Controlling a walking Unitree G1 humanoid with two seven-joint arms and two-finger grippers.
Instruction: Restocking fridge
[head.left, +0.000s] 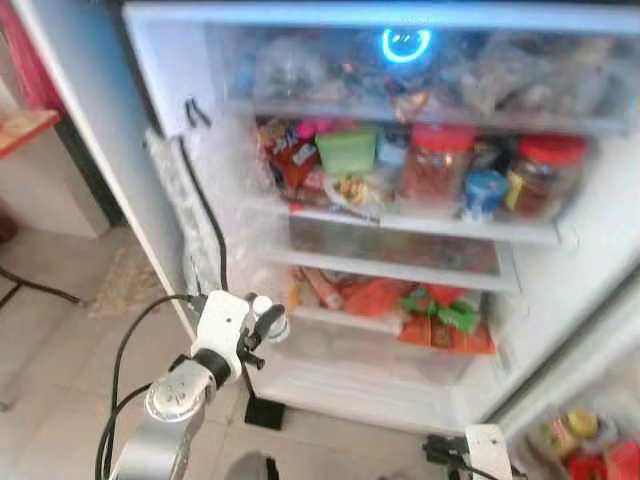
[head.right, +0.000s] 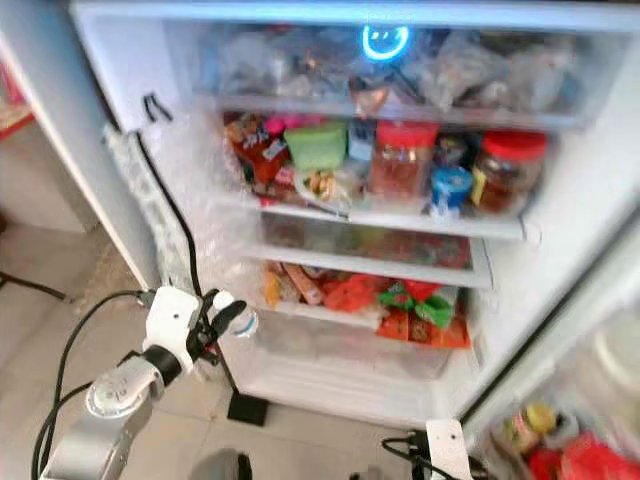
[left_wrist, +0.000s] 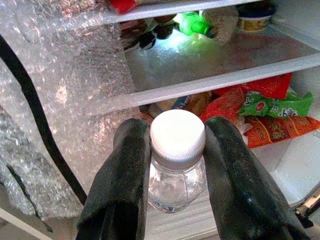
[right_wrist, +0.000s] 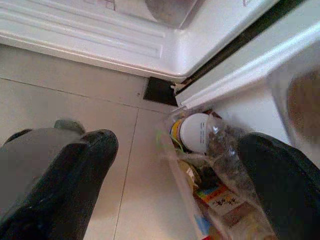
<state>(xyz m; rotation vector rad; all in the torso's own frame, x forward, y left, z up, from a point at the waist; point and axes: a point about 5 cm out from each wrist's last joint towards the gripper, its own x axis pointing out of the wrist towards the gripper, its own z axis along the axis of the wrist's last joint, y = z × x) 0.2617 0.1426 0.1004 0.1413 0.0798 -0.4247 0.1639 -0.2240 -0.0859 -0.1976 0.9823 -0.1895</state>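
fridge (head.left: 180, 70): door open, shelves packed; a blue ring light glows at the top of the inside
left gripper (left_wrist: 175, 165): raised in front of the lower left part of the fridge, its two black fingers (left_wrist: 122, 190) clamped on the neck of a bottle
bottle (left_wrist: 177, 175): small, clear, with a white cap, held upright just under the cap, in front of the lower shelf's left end
middle shelf (head.left: 420, 222): two jars with red lids, a green tub, a blue-lidded cup and packets along the front edge
lower shelf (head.left: 330, 318): red, orange and green packets lying across it
bubble wrap (left_wrist: 60, 100): lines the left inner wall, a black cable running over it
right gripper (right_wrist: 175, 165): low by the fridge's bottom right corner, fingers spread wide with nothing between them
door bin (right_wrist: 187, 200): holds a white-lidded jar and bags
floor (right_wrist: 75, 105): pale tiles
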